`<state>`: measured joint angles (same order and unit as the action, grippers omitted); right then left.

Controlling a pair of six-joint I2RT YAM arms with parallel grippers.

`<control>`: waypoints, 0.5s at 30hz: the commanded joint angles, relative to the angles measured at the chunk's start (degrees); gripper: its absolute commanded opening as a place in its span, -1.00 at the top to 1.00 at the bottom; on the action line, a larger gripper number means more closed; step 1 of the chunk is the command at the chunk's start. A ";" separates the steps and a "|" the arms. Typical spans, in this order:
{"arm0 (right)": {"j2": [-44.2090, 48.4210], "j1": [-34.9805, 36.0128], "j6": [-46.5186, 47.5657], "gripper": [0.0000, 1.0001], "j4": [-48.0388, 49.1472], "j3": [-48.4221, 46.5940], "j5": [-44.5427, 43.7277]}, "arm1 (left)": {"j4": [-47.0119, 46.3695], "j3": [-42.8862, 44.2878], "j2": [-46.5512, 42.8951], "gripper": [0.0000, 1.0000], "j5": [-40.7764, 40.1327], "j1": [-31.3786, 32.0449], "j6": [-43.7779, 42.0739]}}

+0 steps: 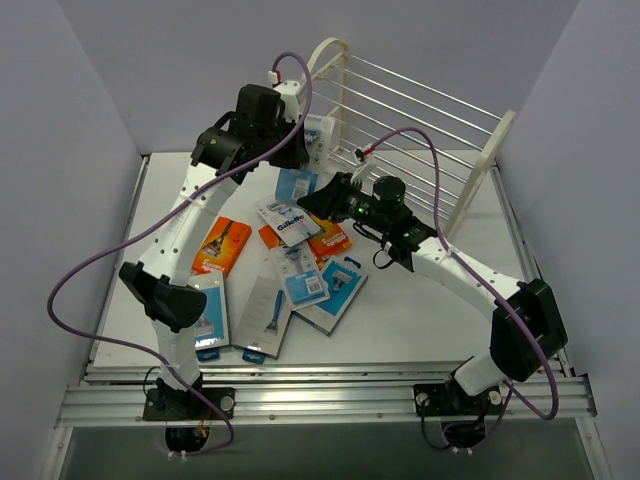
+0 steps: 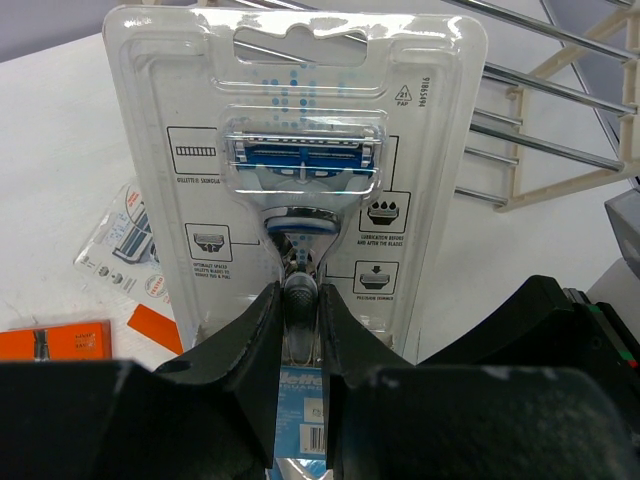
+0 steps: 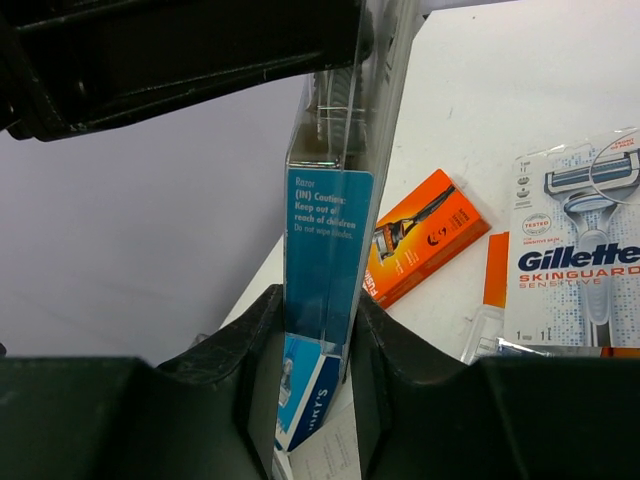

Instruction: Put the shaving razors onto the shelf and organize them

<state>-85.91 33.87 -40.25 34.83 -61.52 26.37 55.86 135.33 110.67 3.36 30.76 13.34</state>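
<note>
One razor pack, a clear blister card with a blue-headed razor, stands upright in my left gripper, which is shut on its lower stem. In the top view the gripper holds the pack just in front of the cream wire shelf. My right gripper is at the same pack's lower end. In the right wrist view the pack shows edge-on between my right gripper's fingers, which close on both its faces. Several more packs and orange boxes lie on the table.
The shelf's rods show behind the held pack. A Gillette Skinguard pack and an orange box lie on the white table below my right gripper. Grey walls close in the left, back and right sides.
</note>
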 commanded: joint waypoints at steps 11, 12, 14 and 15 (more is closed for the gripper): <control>0.30 0.23 -0.79 1.00 4.37 -2.12 -0.97 | -6.90 -3.31 -5.20 0.72 0.78 0.35 1.25; 0.30 0.23 -1.06 1.00 4.37 -2.20 -0.97 | -7.42 -3.49 -5.29 0.65 0.69 0.35 1.33; 0.39 0.23 -1.15 1.00 4.37 -2.38 -1.14 | -7.95 -4.19 -5.82 0.47 0.60 0.35 1.42; 0.48 0.23 -1.23 1.00 4.28 -2.47 -1.23 | -8.13 -4.28 -5.91 0.36 0.60 0.35 1.60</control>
<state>-85.95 33.87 -40.99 35.59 -61.52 26.04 52.03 131.09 108.09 3.68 30.76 13.45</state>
